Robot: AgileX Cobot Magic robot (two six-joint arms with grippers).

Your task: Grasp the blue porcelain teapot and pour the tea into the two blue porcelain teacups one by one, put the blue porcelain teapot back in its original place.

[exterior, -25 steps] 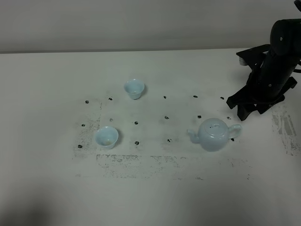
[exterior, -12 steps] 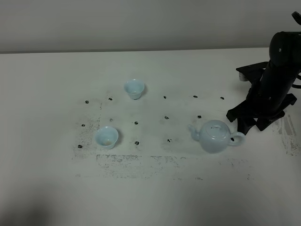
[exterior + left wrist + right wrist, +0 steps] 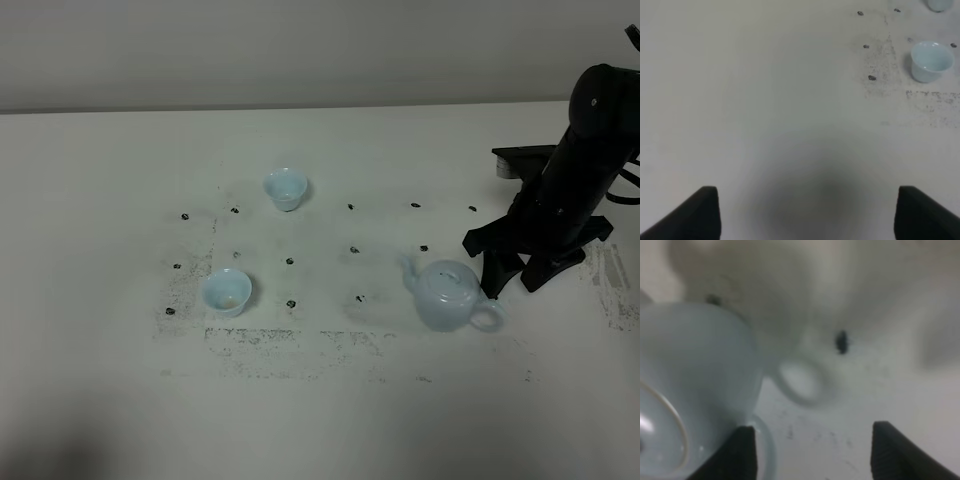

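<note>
One pale sky-blue teapot (image 3: 445, 298) stands upright on the white table (image 3: 100, 400), right of the middle. Its knobbed lid is on, its short spout points to the far left, and its loop handle (image 3: 487, 318) is turned to the near right. My right claw (image 3: 512, 275) hangs just beside it on the handle side, fingers half open and pinching nothing. From my wrist the handle is a blur ahead of the gap, and the round glossy body crowds one fingertip (image 3: 742, 452); I cannot tell whether they touch. Small black dots (image 3: 354, 249) and grey scuffing (image 3: 300, 345) mark the tabletop between the pot and the two teacups. The near teacup (image 3: 227, 291) and the far teacup (image 3: 286, 187) stand upright, well apart from the pot on its spout side. My left claw (image 3: 812, 220) is partly open too, hanging over bare table short of the near teacup.
</note>
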